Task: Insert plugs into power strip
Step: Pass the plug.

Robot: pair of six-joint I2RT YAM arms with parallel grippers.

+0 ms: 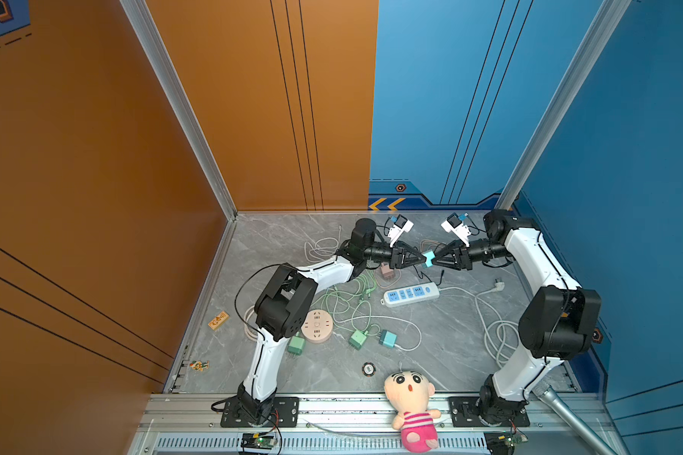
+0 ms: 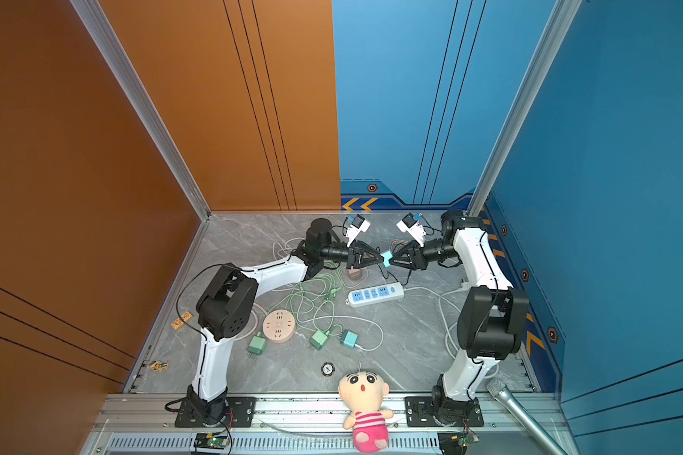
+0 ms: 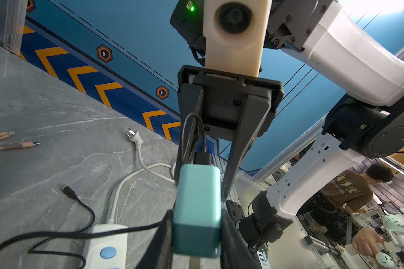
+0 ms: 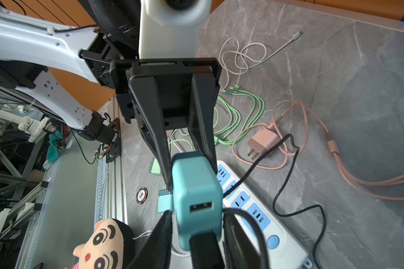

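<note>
Grey marble-look table (image 1: pixel 450 370) is strewn with loose cables; over its far half the two grippers are met mid-air. Near them on the table the power strip (image 1: pixel 411 294) is seen with every visible socket empty (four other plugs (image 1: pixel 357 339) lie unplugged). The teal plug (image 1: pixel 429 258) is clamped by the left gripper (image 3: pixel 196 216) at the prong end. The right gripper (image 4: pixel 197 216) is set against its sides at the cable end, still closing to grip it too. Step judged: hand-over/regrip, nothing inserted yet. Next move: one grip to be released, prongs turned down and lined up with a socket.
</note>
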